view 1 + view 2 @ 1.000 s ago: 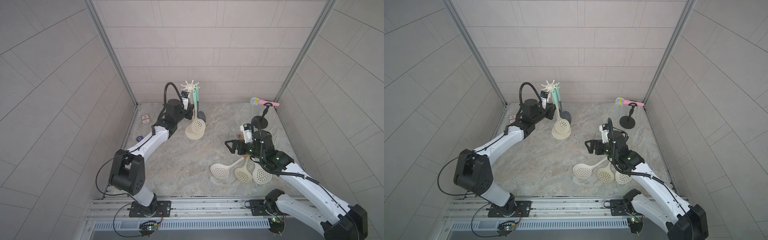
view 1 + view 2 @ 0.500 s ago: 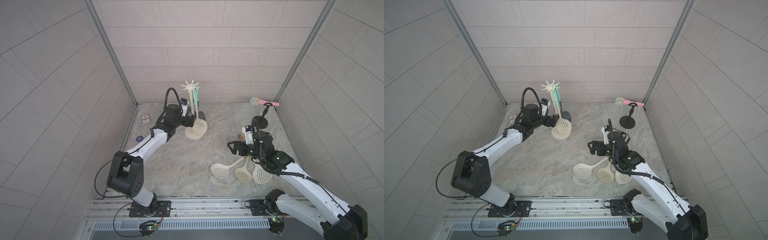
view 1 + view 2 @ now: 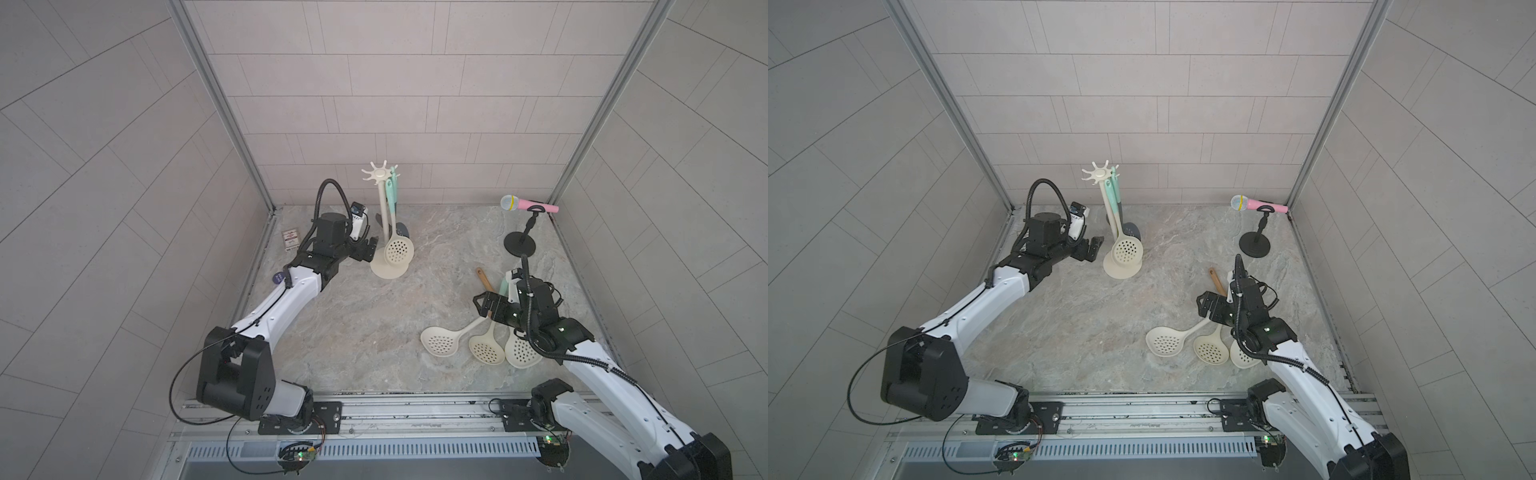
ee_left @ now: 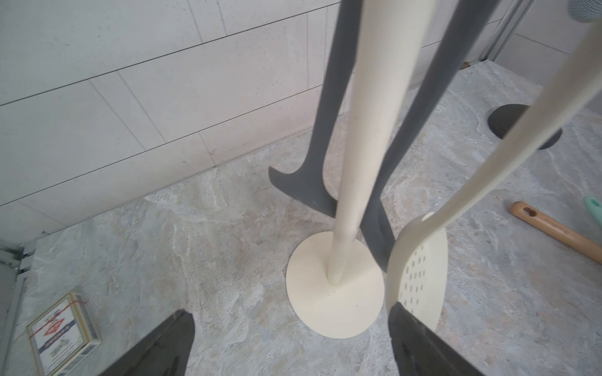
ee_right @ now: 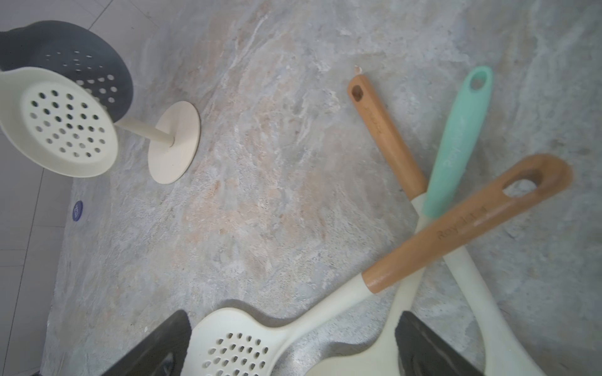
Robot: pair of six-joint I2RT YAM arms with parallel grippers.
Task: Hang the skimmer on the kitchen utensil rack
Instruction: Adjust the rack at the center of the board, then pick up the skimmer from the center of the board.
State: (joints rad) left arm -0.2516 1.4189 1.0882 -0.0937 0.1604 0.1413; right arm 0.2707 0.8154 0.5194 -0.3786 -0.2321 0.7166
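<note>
Back of the stone table: my left arm reaches, bent at a raised elbow, from the front rail toward the utensil rack. The wrist is level and my left gripper sits just beside the rack's round base. Its fingers are spread wide and grip nothing. In the left wrist view the skimmer's bowl hangs right at one fingertip, and I cannot tell whether they touch.

The skimmer hangs from a hook on the rack's star-shaped crown. Its long axis runs close to upright, leaning a little off the pole. The handle end is up at the hook and the bowl is down, just over the base on the side toward the microphone stand. The bowl's hollow face is turned toward the front of the table. The handle is mint green, and the neck and the round bowl are cream, the bowl dotted with small holes.

A dark grey skimmer hangs behind it, and a grey spatula hangs on the far side of the pole.

My right arm is folded at the elbow. My right gripper is poised above the crossed handles of three more skimmers lying flat. Its fingers are wide apart and empty.

A small printed box lies by the left wall.
</note>
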